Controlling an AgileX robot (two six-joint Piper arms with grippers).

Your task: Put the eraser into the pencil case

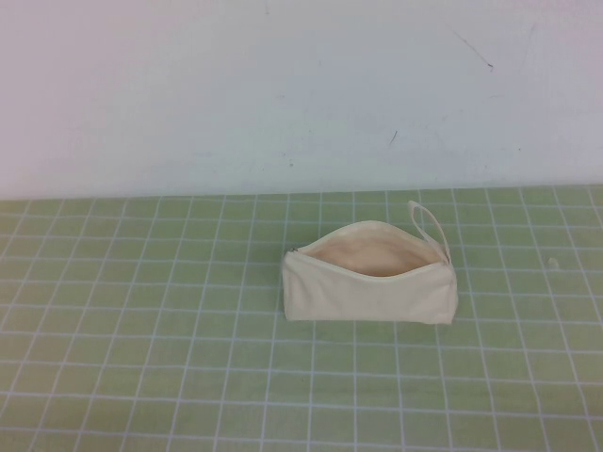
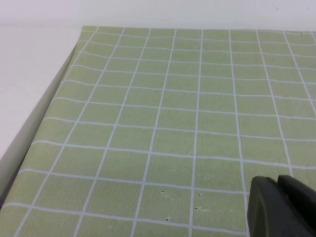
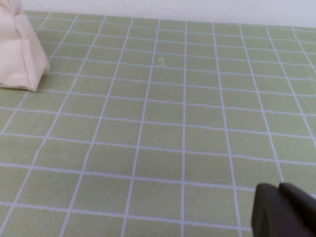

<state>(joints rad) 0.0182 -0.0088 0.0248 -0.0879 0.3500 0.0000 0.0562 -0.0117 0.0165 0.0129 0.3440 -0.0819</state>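
The cream-white pencil case (image 1: 369,287) stands unzipped on the green grid mat right of the middle, its beige lining showing and its loop strap (image 1: 429,224) at the far right end. One end of it shows in the right wrist view (image 3: 19,52). The eraser shows in no view. My left gripper (image 2: 276,183) is shut and empty, low over bare mat near the table's left edge. My right gripper (image 3: 279,190) is shut and empty, over bare mat to the right of the pencil case. Neither arm shows in the high view.
The green grid mat (image 1: 141,330) covers the table up to a white wall (image 1: 283,94) at the back. The mat's left edge and a white border (image 2: 34,98) show in the left wrist view. A small pale speck (image 1: 555,264) lies right of the pencil case.
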